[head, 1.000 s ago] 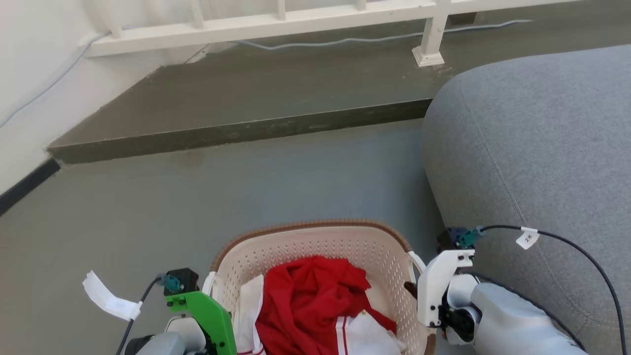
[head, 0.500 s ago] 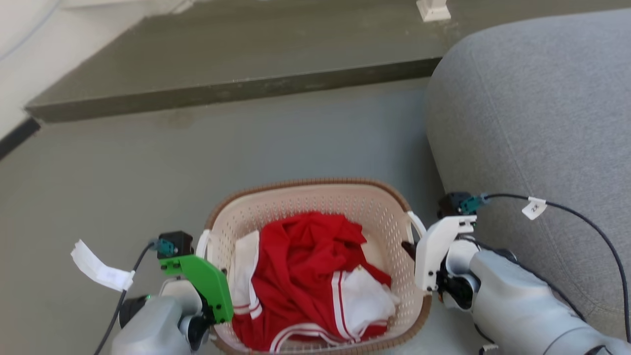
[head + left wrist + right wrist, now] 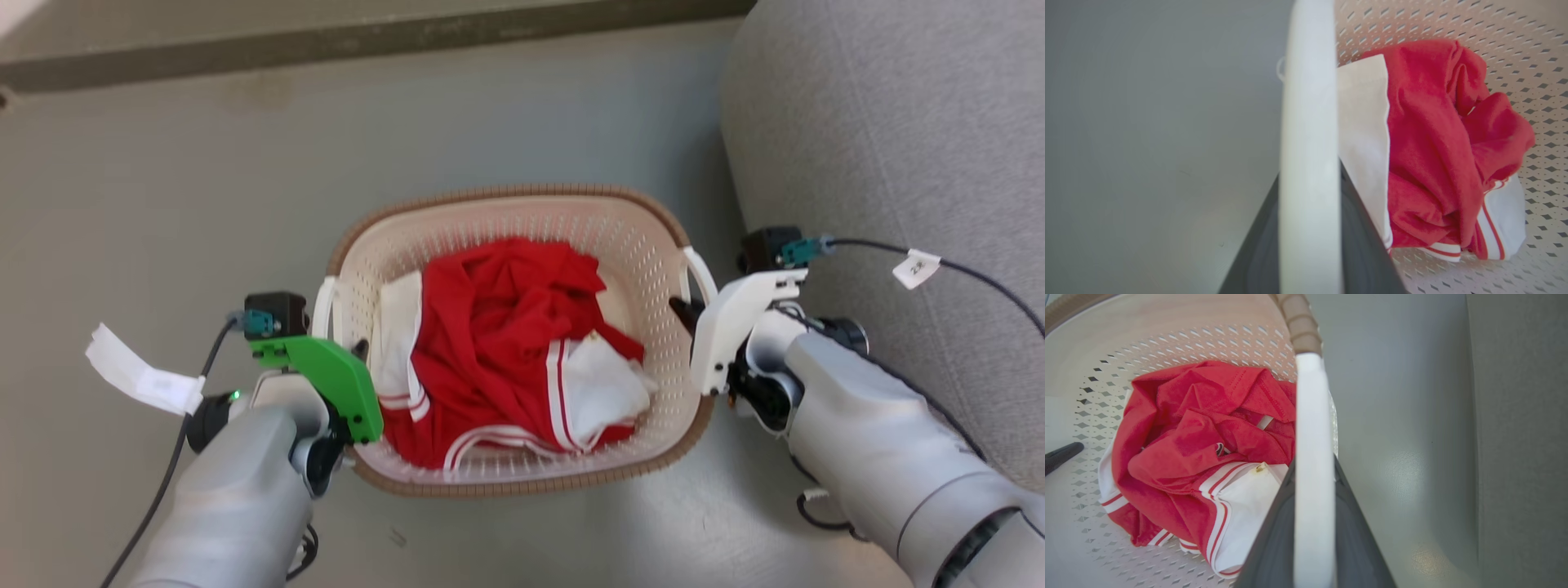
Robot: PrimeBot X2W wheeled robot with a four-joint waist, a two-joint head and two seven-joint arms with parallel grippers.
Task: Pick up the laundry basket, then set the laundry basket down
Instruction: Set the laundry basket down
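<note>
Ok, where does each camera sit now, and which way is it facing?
Head view: on the head, looking down at the laundry basket held above the floor by the sofa; the left pincer and right pincer show.
Left wrist view: wrist-mounted, looks along its own fingers straddling the left handle.
Right wrist view: wrist-mounted, looks along its own fingers straddling the right handle.
Shared: both wrist views see the red-and-white clothes.

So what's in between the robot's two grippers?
The laundry basket, with red and white clothes inside. The head view shows the left gripper at one side and the right gripper at the other.
</note>
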